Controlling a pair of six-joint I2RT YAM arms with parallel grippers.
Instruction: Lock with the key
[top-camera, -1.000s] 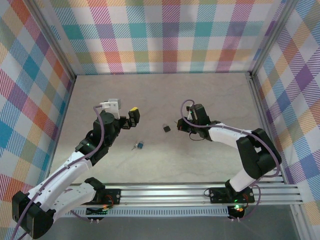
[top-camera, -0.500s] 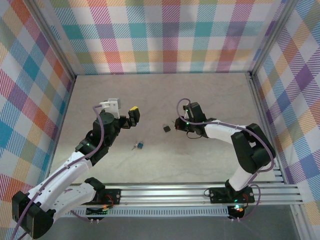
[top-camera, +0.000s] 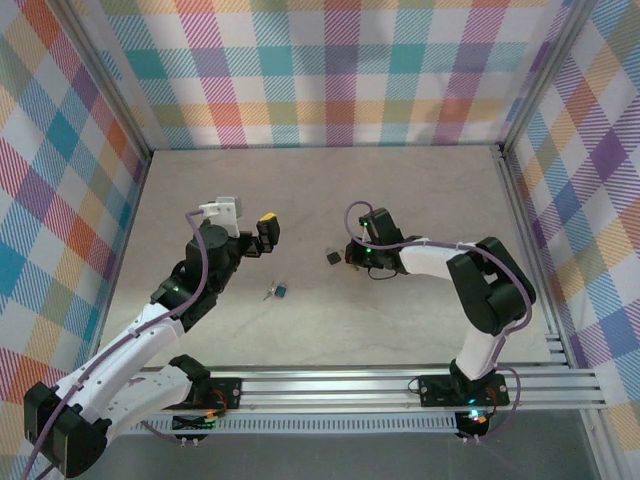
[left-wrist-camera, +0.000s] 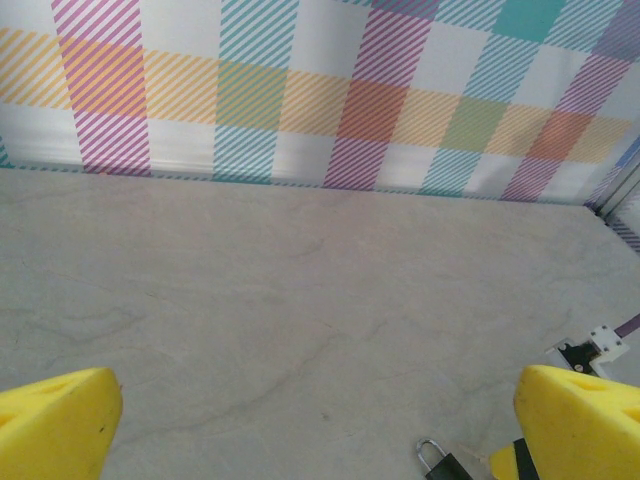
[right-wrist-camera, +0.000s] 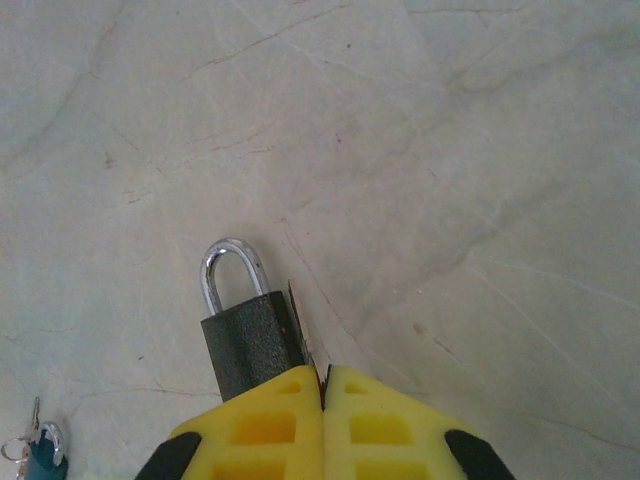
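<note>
Two arms | left jaws stood wide apart, empty; right jaws pressed together at base of small dark silver-shackled padlock (right-wrist-camera: 250, 340); teal padlock with silver key (top-camera: 277, 292) lay nearby on pale marbled bench (top-camera: 400, 320)

Closed yellow fingers (left-wrist-camera: 55, 425) are at the lock (left-wrist-camera: 447, 466) on the table (left-wrist-camera: 300, 300)

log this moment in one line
left gripper: open | right gripper: shut, tips at lock | key: on table, unheld
</note>
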